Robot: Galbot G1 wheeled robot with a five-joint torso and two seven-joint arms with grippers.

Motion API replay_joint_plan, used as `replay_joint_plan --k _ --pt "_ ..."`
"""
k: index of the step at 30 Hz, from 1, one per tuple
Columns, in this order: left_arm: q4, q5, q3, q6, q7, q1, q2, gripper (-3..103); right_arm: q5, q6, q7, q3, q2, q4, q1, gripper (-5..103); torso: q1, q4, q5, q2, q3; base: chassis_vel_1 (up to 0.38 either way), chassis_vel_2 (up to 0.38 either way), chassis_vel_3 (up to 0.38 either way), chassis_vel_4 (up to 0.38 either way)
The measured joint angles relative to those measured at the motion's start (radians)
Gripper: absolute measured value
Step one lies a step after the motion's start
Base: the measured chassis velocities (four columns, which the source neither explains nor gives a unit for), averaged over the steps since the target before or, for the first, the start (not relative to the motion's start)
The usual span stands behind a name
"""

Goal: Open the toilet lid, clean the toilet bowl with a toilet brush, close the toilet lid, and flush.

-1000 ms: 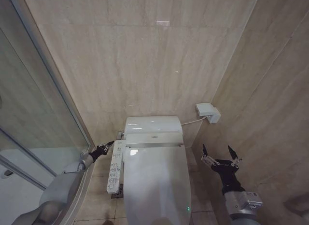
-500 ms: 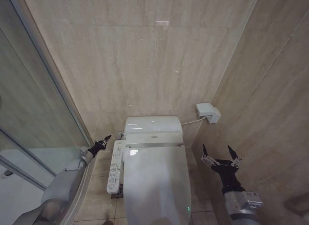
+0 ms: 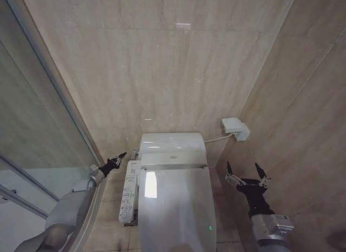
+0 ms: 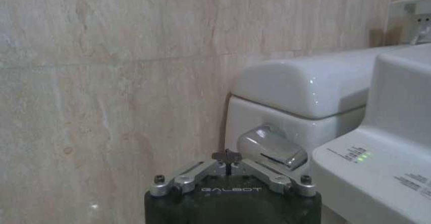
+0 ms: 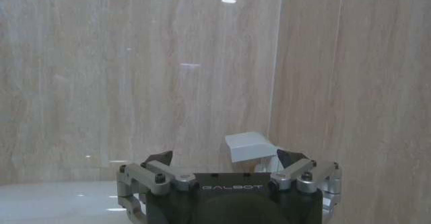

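1. Toilet lid [image 3: 175, 206] is down flat over the toilet bowl [image 3: 139, 219], glossy white, with a bright reflection patch near its rear left and a small green light near its front right edge.
2. Tank [image 3: 172, 141] sits behind the lid against the beige tiled wall [image 3: 162, 68]. A chrome flush lever [image 4: 271, 148] projects from the tank's left side.
3. Side control panel [image 3: 127, 191] runs along the robot's left of the bowl — buttons in rows, small green indicator lights visible in the left wrist view.
4. Left gripper [image 3: 120, 157] is held low at the left rear corner of the toilet, between the glass shower partition [image 3: 32, 133] and the tank, its tips pointing toward the lever. Fingers are pressed together to a point, nothing between them. In the wrist view the tips stand just short of the lever; contact cannot be confirmed.
5. Right gripper [image 3: 246, 172] hangs to the right of the bowl, apart from it — fingers spread wide, holding nothing, pointing toward the back wall.
6. White wall box [image 3: 235, 127] is mounted at the right corner, with a cable leading toward the tank.
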Motion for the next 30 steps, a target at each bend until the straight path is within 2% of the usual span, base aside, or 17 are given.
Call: replay_joint_plan --k 10,17,27,30 --pt "-0.001 -0.001 0.001 -0.001 0.029 -0.002 0.002 0 0.000 0.000 0.000 0.000 0.000 0.000 0.000 100 0.000 0.0003 -0.0002 0.000 0.000 -0.015 -0.014 0.015 0.022" --pt "-0.007 -0.001 0.002 -0.003 0.042 -0.001 0.003 0 0.000 0.000 0.000 0.000 0.000 0.000 0.000 100 0.000 -0.0004 0.0006 0.000 0.000 -0.092 -0.078 0.062 0.051" --pt "-0.002 -0.001 0.003 -0.005 0.073 -0.003 0.008 0 0.000 0.000 0.000 0.000 0.000 0.000 0.000 100 0.000 0.0004 -0.0003 0.000 0.000 0.000 0.000 0.000 0.000" --pt "0.015 -0.005 0.004 0.003 0.096 -0.012 0.011 0 0.000 0.000 0.000 0.000 0.000 0.000 0.000 100 0.000 0.0002 -0.0001 0.000 0.000 0.000 0.000 0.000 0.000"
